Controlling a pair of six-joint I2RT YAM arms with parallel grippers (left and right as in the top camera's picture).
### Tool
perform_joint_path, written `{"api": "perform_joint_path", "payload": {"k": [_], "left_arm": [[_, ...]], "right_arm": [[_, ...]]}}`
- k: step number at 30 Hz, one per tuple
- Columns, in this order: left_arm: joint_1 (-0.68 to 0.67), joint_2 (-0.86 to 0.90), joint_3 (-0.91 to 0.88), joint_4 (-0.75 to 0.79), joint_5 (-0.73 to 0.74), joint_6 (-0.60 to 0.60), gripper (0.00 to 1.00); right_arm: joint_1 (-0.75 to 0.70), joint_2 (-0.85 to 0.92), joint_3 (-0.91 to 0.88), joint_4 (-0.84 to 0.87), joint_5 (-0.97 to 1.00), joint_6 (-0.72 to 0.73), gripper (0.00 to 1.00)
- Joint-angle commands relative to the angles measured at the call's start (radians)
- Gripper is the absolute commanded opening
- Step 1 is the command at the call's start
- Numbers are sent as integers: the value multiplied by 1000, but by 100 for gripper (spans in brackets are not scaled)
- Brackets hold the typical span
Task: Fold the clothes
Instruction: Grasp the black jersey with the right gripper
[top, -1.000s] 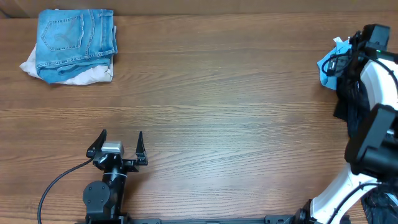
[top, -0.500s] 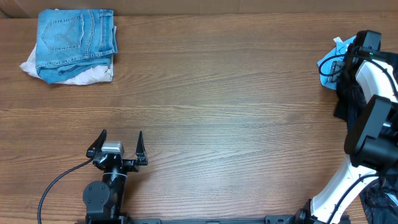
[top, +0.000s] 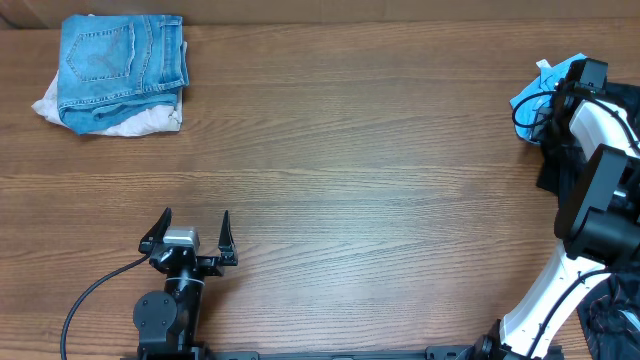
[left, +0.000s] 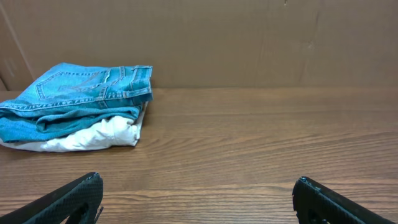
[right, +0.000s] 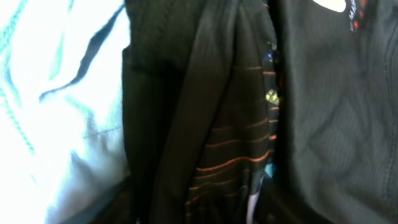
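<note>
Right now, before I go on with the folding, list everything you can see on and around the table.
jeans: one, blue denim, folded, far left corner, on top of the white garment
white garment: one, white, under the jeans
light blue garment: one, pale blue, crumpled, right edge
black jersey: one, black with thin orange lines, beside the light blue garment
table: one, brown wood
left gripper: one, black, near edge, open, empty
right arm: one, white and black, at the right-edge clothes; jaws hidden

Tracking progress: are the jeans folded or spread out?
Folded: the jeans lie in a compact layered stack, back pocket up, on a white garment.
</note>
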Motion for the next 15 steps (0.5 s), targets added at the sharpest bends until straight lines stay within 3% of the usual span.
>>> {"api": "perform_joint_path", "payload": {"k": [1, 6, 15], "left_arm": [[7, -11, -4, -1, 7, 12, 100], [7, -11, -4, -1, 7, 12, 100], [7, -11, -4, -1, 7, 12, 100]], "right_arm": [[-4, 24, 23, 7, 10, 9, 50], [-4, 18, 37, 6, 10, 65, 29], [-4, -45, 60, 2, 5, 99, 29]]}}
